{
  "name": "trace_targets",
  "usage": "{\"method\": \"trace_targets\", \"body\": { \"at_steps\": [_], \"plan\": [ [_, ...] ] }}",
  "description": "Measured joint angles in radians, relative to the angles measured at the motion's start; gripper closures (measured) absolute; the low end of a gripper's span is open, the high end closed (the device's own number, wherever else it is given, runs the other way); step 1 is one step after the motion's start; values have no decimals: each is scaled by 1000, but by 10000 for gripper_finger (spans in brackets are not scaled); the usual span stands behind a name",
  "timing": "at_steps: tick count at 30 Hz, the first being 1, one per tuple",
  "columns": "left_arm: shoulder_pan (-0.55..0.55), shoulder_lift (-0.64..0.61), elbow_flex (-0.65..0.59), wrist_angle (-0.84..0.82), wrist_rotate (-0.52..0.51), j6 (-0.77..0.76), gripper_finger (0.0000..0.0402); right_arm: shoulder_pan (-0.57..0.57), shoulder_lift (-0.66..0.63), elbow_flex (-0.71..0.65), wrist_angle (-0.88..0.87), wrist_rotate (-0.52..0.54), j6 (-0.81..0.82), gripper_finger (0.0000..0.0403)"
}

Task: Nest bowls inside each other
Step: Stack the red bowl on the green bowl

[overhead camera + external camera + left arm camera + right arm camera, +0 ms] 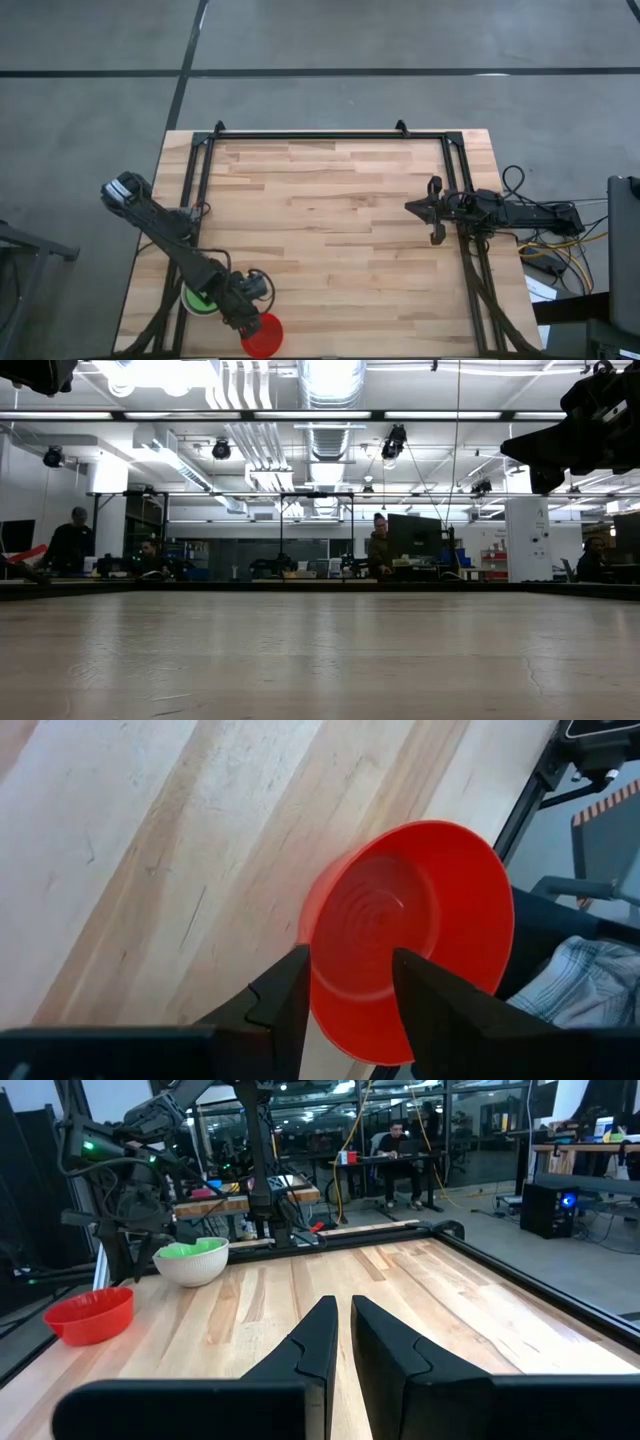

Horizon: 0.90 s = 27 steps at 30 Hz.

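A red bowl [410, 930] stands upright on the table by the near edge, left of centre [262, 336]. My left gripper [350, 965] is open and slants down over its rim: one finger is outside the wall, the other over the hollow. A little to the left stands a pale white bowl [192, 1263] with a green bowl [185, 1249] nested in it; my left arm partly covers this stack [198, 299] in the high view. My right gripper [345, 1308] is shut, level and holds nothing, at the table's right side [432, 210]. My left gripper's fingers [285, 995] straddle the red bowl's rim [318, 990] on the side nearest the arm, slanting down from above. A wide gap stays between them. I cannot tell whether either finger touches the wall. The bowl's base is on the table.
A black metal frame [330, 134] runs along the table's far edge and down both sides. Cables [560, 245] lie off the right edge. The wooden tabletop [340, 230] between the two arms is bare. People sit at desks in the room beyond.
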State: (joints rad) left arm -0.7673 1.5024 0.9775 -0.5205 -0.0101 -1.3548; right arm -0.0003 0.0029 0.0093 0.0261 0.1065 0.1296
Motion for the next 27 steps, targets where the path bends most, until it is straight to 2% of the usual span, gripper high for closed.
{"method": "trace_targets", "body": {
  "at_steps": [6, 14, 27],
  "plan": [
    [14, -3, 0, 0, 28, 20, 255, 0, 0, 0, 0, 0, 0, 369],
    [20, -49, -1, 4, 3, 70, 255, 0, 0, 0, 0, 0, -1, 369],
    [24, -50, -37, 25, 1, 75, 255, 0, 0, 0, 0, 0, -2, 369]
  ]
}}
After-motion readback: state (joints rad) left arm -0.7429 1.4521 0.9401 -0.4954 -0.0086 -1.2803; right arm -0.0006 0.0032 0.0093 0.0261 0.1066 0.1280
